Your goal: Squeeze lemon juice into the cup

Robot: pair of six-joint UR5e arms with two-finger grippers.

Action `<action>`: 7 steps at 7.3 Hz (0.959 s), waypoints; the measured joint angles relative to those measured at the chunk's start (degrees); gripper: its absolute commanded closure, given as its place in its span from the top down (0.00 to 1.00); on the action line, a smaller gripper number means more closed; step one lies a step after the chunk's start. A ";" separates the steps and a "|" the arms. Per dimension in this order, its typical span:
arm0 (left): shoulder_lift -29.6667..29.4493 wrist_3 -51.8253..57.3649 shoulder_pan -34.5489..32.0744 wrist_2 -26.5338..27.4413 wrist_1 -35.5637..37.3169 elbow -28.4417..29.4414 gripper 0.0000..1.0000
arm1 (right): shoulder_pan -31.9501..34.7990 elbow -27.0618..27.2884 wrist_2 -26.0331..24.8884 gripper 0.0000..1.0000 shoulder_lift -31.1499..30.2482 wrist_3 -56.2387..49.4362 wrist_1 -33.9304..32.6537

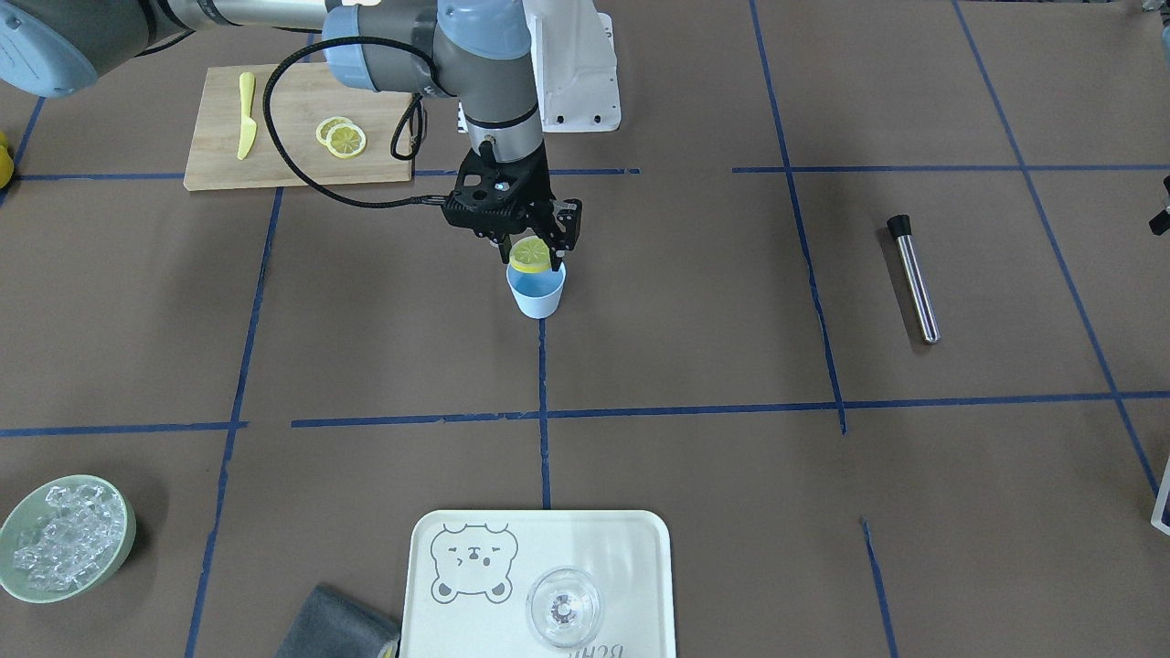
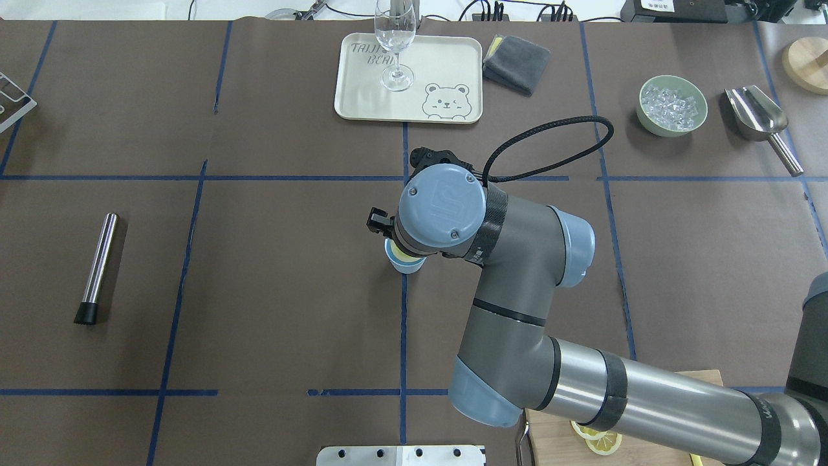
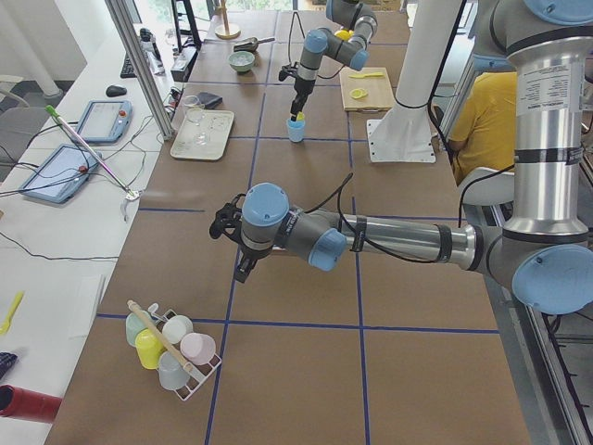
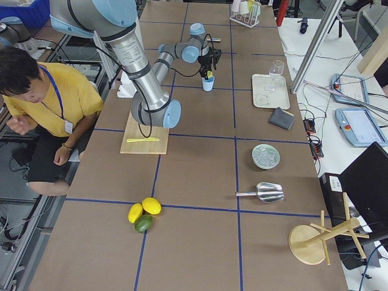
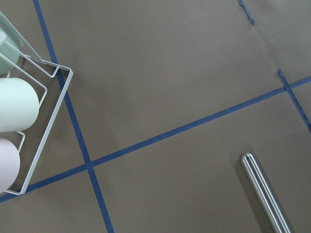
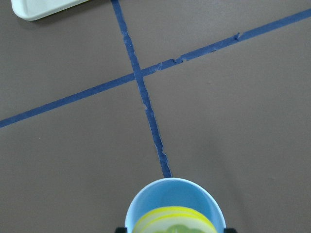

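Note:
The light-blue cup stands on the brown table near its middle. My right gripper points down right over it, part open around a lemon slice held on edge at the cup's mouth. In the right wrist view the slice sits over the cup's blue inside. In the overhead view my wrist hides most of the cup. My left gripper shows in the exterior left view, hovering over bare table near a cup rack. It is wide open.
A cutting board at the back holds two more lemon slices and a yellow knife. A steel muddler, a tray with a clear glass, a green ice bowl and a grey cloth lie around.

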 measured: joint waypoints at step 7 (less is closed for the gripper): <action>-6.65 -34.25 17.05 8.85 0.07 1.86 1.00 | 6.28 8.26 9.84 1.00 -10.25 -6.95 3.60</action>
